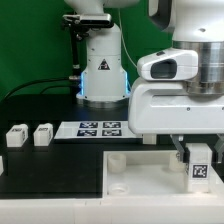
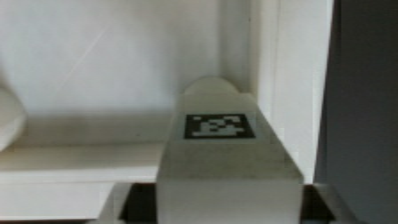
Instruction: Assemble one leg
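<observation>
White leg [image 2: 221, 150] gripped in the pincer [image 1: 198, 170], at five o'clock!
Standing in the tabletop panel's corner; screwing it in remains.

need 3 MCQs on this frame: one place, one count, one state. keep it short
1. Where do the loose legs lie?
A. To the exterior view's left and right of the marker board
B. On the robot's base
C. Stacked on the marker board

2. How many loose legs lie on the table?
A. One
B. Three
C. Four

3. What state is the gripper in?
A. Open and empty
B. Shut on a leg
C. Shut on the marker board

Key:
1 A: the loose legs sit left and right of the marker board.
2 B: three show on the table.
3 B: the gripper has the held leg between its fingers.
</observation>
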### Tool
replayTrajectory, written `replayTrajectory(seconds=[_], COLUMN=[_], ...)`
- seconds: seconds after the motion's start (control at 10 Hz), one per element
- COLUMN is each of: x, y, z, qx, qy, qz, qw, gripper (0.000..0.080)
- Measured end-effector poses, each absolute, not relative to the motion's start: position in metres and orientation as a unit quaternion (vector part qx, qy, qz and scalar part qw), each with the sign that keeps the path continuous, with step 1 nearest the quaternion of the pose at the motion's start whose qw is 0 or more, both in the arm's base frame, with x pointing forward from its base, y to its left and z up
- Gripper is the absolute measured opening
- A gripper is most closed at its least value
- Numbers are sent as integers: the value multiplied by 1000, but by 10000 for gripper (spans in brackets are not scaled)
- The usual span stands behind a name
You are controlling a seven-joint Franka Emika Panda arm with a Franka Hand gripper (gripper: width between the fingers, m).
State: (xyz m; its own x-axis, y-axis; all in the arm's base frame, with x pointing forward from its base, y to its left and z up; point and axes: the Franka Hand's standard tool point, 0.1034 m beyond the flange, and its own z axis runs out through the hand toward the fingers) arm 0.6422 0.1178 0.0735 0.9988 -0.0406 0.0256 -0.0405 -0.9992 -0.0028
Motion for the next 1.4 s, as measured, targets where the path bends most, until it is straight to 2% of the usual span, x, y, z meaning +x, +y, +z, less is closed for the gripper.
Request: replayTrajectory(seconds=[0.4,0.9,1.4], x=[642,640,639], y=[118,116,114], z=[74,74,74], qx=[-957,-791,-676], qy=[291,611,737], qz=[-13,-13,-11], qw=[0,-2,-3], gripper=[292,292,292])
